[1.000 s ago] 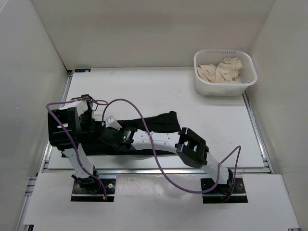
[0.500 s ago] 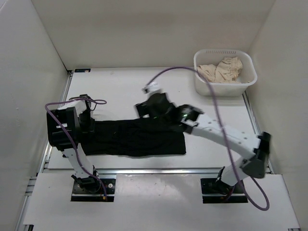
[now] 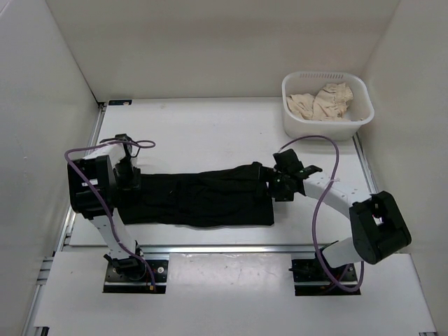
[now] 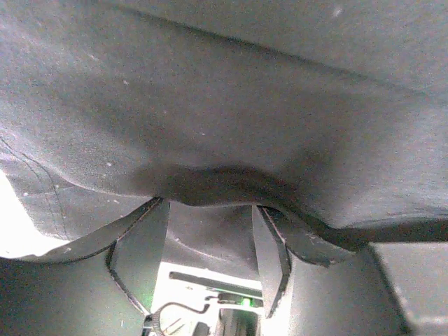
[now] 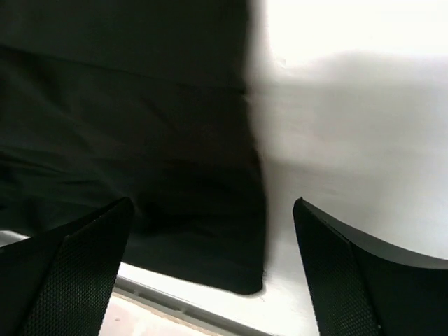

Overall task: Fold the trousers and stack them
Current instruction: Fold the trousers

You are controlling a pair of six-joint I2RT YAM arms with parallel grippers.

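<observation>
Two pincers: my right pincer point(image 3: 280, 187) had swung right and let go, standing wide open, empty; trousers point(image 3: 196, 199) lay spread across lower centre, seemingly ready for folding. My left pincer point(image 3: 129, 179) stood half-open in cloth, grip unclear.

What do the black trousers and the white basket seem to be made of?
The trousers look like soft, matte cloth: they wrinkle, drape, and show pale lint specks up close. The basket looks like moulded white plastic, smooth and slightly glossy, with a slotted band under its rim; probably rigid.
</observation>
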